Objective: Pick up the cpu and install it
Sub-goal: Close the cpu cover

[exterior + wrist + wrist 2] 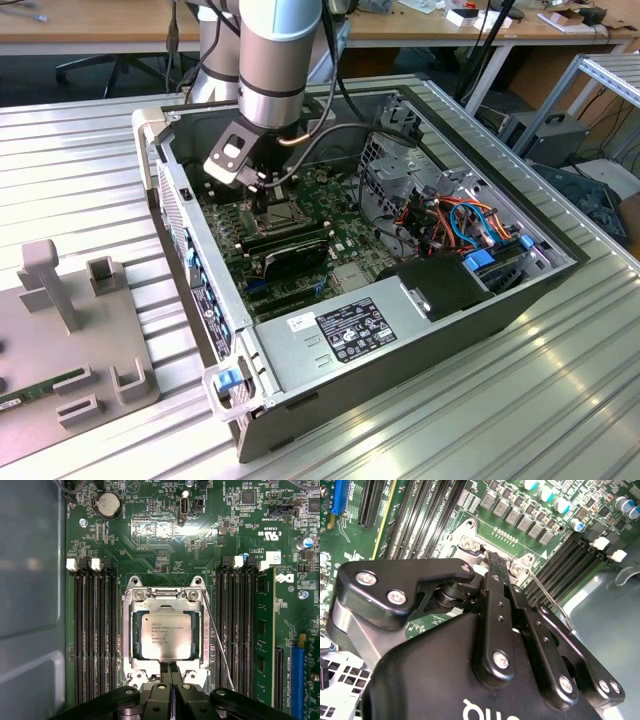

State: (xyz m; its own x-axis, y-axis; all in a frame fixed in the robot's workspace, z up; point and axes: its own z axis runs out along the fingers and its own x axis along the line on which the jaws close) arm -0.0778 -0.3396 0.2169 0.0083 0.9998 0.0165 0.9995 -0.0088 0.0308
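The cpu (165, 636), a flat silver-grey square chip, lies level inside the open socket (128, 630) on the green motherboard (165, 540) in the first wrist view. My gripper (169, 669) hovers at the socket's edge beside the chip, its two black fingers pressed together with nothing between them. In the second wrist view the shut gripper (496, 562) points down at the socket's metal frame (470, 542). In the exterior view the gripper (266, 192) reaches down into the open computer case (300, 350) over the board.
The thin socket lever (216, 635) runs alongside the socket. Black memory slots (95, 630) flank it on both sides, with a green memory stick (263, 640) in one. Cables (450, 220), a drive cage (395, 165) and the power supply (345, 330) crowd the case. A grey fixture plate (60, 340) lies outside.
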